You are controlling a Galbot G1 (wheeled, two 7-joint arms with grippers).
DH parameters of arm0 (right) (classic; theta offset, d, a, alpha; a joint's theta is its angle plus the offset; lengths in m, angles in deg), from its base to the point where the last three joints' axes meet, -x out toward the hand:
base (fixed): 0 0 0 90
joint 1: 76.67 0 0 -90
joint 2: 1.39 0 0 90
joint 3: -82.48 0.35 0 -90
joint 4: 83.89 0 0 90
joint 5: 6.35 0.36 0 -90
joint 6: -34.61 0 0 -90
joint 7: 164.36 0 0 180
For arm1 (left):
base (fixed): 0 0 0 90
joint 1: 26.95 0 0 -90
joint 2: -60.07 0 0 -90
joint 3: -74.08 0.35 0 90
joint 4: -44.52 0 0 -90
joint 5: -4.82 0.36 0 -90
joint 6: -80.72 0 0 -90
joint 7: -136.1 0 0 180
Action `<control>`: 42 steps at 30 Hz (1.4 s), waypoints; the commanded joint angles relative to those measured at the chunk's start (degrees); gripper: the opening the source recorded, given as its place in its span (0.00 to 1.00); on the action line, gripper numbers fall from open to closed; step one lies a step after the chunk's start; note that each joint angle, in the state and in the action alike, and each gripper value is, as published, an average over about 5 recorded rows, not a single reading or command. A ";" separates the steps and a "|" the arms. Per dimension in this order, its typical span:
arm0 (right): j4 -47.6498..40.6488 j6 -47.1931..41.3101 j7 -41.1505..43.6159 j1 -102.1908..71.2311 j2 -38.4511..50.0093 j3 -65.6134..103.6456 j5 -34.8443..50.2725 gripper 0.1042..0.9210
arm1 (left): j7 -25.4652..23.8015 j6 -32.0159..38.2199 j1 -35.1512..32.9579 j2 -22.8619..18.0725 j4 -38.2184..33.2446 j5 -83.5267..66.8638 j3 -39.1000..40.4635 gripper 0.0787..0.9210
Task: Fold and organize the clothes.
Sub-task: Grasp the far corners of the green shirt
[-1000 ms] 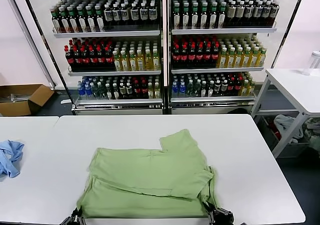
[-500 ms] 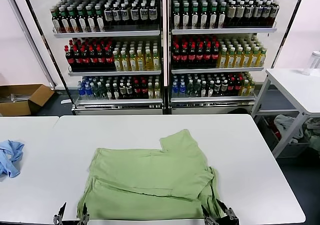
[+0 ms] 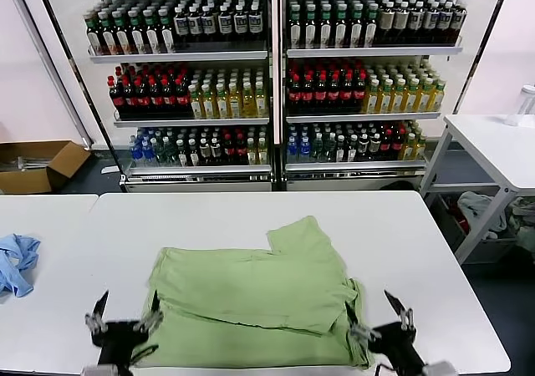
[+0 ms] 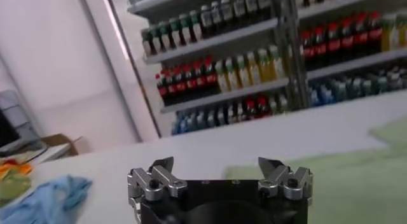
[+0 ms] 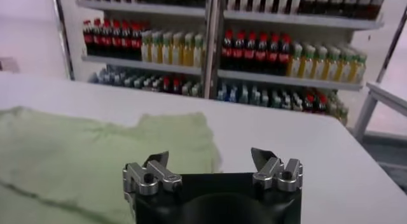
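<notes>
Lying folded once on the white table (image 3: 251,209) with a sleeve poking out, the green polo shirt (image 3: 251,297) needs more folds, while left gripper (image 3: 124,309) and right gripper (image 3: 378,313) hover wide, empty, at its near corners.

Shirt (image 3: 255,297) on desk (image 3: 418,259), near front edge. Cloth (image 3: 17,263) far left. Left gripper (image 3: 124,311), right gripper (image 3: 380,316) at shirt's front corners. Shelves (image 3: 272,83) behind.

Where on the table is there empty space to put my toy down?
Bare white table lies behind the green shirt, toward the drink shelves, and on the robot's right beyond the shirt. Between the shirt and the blue cloth is free too. The near edge is crowded: left gripper and right gripper, both open.
</notes>
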 commanded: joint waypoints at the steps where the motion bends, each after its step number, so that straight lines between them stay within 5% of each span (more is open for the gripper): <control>1: -15.26 -2.48 9.00 29.73 0.17 -6.48 9.90 0.88 | -23.41 2.19 18.27 0.97 8.54 -13.09 -5.96 0.88; 9: -30.75 -10.02 12.62 52.33 -4.33 -21.43 12.45 0.88 | -27.90 -3.73 29.81 2.07 20.23 -20.95 -3.57 0.88; 21: -51.49 -17.39 15.54 66.31 -15.15 -33.12 8.07 0.88 | -32.06 -15.02 37.44 3.60 30.83 -22.29 -0.57 0.88; 42: -57.10 -20.65 17.28 66.91 -18.12 -33.23 5.17 0.88 | -35.77 -15.01 42.88 1.36 41.80 -20.93 5.29 0.88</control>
